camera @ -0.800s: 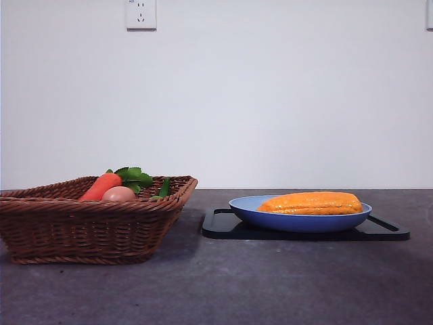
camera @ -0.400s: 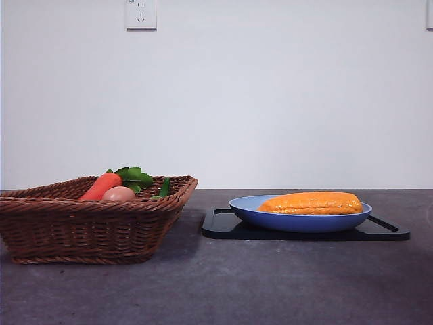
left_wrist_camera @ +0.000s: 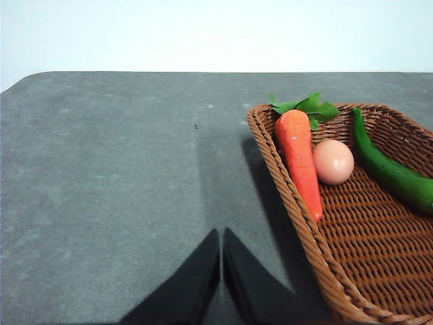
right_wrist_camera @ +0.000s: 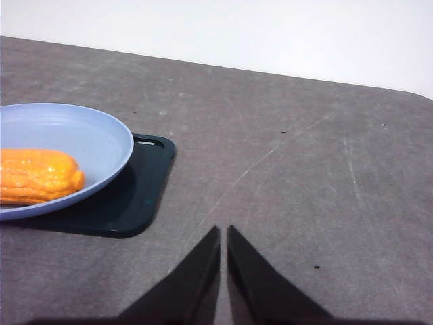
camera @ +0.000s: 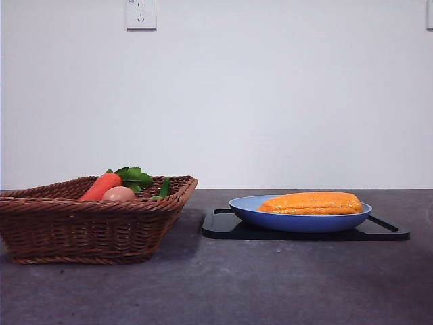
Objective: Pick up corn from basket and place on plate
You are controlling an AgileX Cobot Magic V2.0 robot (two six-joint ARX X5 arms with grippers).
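The orange-yellow corn (camera: 311, 202) lies lengthwise in the light-blue plate (camera: 252, 210); the right wrist view shows one blunt end of the corn (right_wrist_camera: 37, 176) on the plate (right_wrist_camera: 81, 135). The brown wicker basket (camera: 81, 230) stands at the left; its braided rim (left_wrist_camera: 284, 196) shows in the left wrist view. My left gripper (left_wrist_camera: 221, 237) is shut and empty above bare table beside the basket. My right gripper (right_wrist_camera: 223, 233) is shut and empty, off to the side of the plate. Neither arm appears in the front view.
In the basket lie a red-orange carrot (left_wrist_camera: 301, 162) with green leaves, a pinkish-tan egg-shaped thing (left_wrist_camera: 333, 161) and a long green vegetable (left_wrist_camera: 392, 172). The plate rests on a flat black tray (camera: 223, 227). A wall socket (camera: 141, 13) sits high on the white wall.
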